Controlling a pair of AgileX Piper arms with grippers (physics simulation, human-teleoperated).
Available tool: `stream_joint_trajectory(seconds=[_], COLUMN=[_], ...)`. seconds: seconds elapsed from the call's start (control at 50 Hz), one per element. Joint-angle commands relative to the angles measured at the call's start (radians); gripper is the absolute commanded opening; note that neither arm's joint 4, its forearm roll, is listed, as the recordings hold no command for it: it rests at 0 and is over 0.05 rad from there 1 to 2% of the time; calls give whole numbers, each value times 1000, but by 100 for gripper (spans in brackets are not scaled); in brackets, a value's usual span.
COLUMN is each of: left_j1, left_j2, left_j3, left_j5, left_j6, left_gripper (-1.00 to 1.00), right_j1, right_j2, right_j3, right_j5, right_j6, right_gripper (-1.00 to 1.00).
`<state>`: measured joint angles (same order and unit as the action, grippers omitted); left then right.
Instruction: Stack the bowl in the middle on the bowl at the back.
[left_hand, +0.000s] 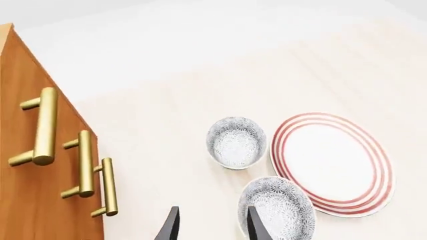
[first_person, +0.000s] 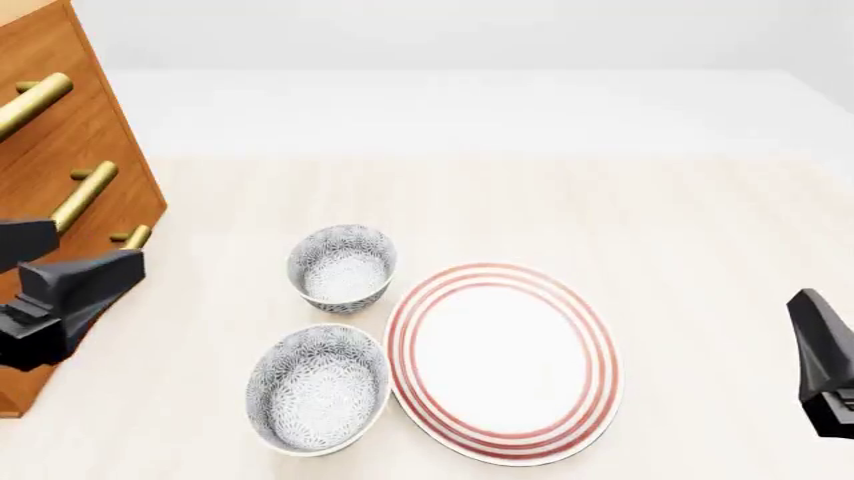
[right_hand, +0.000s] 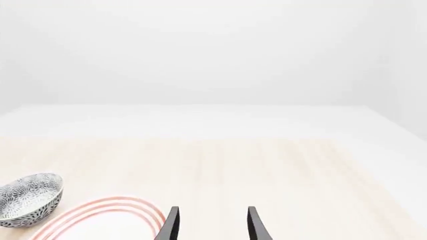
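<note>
Two patterned grey bowls sit on a pale wooden table (first_person: 694, 230) beside a white plate with red rings (first_person: 505, 362). The back bowl (first_person: 343, 266) stands upright just behind the nearer bowl (first_person: 318, 388), the two rims close together, and both lie along the plate's left edge; whether they touch it cannot be told. A wooden cabinet with brass bar handles (first_person: 67, 150) rises at the table's left side. The left pincer (left_hand: 212, 227) hangs above the table with its two dark fingers spread and nothing between them; in its wrist view the nearer bowl lies just past one fingertip. The right pincer (right_hand: 212, 225) is likewise open and empty, well apart from the bowls on the far side of the plate, its wrist view catching only the back bowl's side and the plate's rim.
</note>
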<state>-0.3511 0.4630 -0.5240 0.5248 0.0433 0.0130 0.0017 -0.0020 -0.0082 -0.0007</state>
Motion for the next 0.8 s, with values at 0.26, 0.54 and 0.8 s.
stream_joint_trajectory(seconds=[0.26, 0.54, 0.8], left_j1=[-220, -272, -257], left_j2=[212, 212, 321], left_j3=[-12, 97, 239], left_j5=[150, 81, -142], left_j6=[-424, -518, -589], left_gripper=[100, 100, 100], right_j1=[0, -2, -2], right_j2=[-1, -1, -1], right_j3=[-1, -1, -1], right_j5=[-11, -17, -21], right_j6=[8, 12, 15], right_gripper=[100, 100, 100])
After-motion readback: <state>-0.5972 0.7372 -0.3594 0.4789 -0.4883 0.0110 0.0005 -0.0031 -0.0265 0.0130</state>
